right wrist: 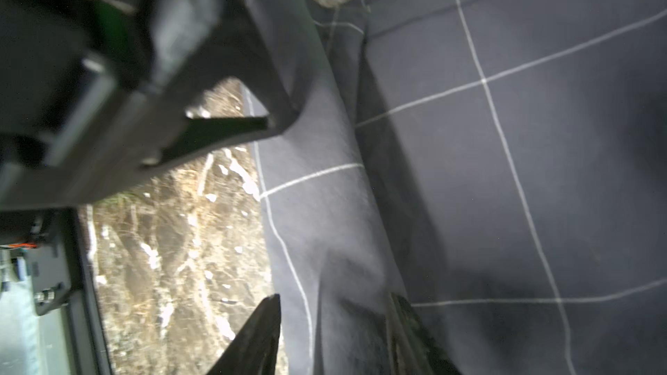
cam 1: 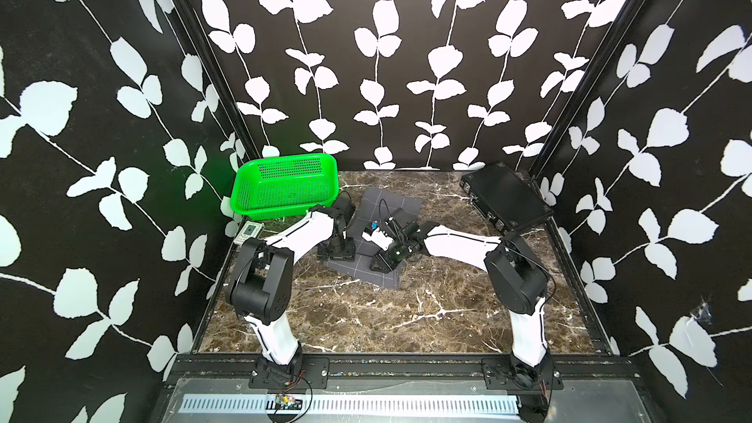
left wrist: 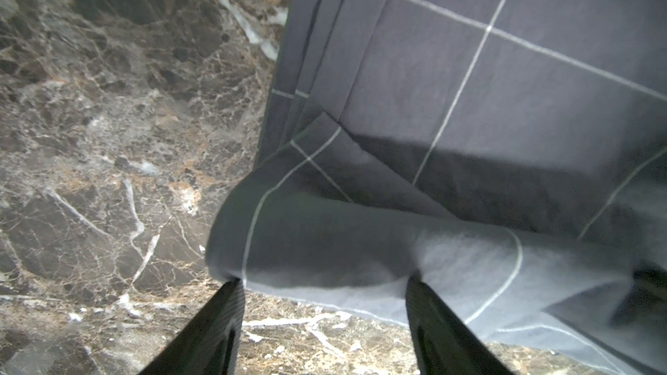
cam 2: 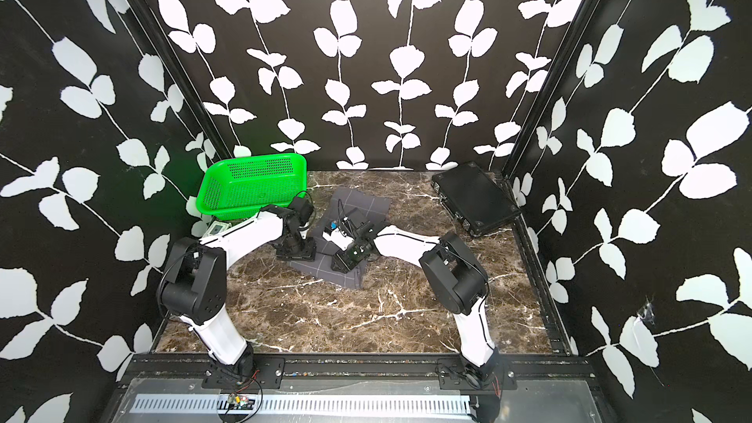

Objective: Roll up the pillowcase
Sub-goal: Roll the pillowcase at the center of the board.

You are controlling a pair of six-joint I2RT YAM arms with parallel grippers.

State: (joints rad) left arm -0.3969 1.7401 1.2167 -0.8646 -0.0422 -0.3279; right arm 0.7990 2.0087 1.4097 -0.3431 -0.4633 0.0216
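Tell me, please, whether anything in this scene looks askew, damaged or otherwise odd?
Nothing looks damaged or spilled. The pillowcase lies askew on the marble table, and its rolled edge looks lumpy and uneven. The green basket stands flat on the table.

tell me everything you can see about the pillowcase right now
The pillowcase is a soft dark grey cloth with a thin white grid, lying on the marble table between the green basket and the black case. Its near edge is partly rolled into a loose tube; the rest lies flat, with folded layers along one side. The left gripper has its fingers spread along the near edge of the roll, and the right gripper straddles the roll, fingers spread on either side of it, touching the cloth.
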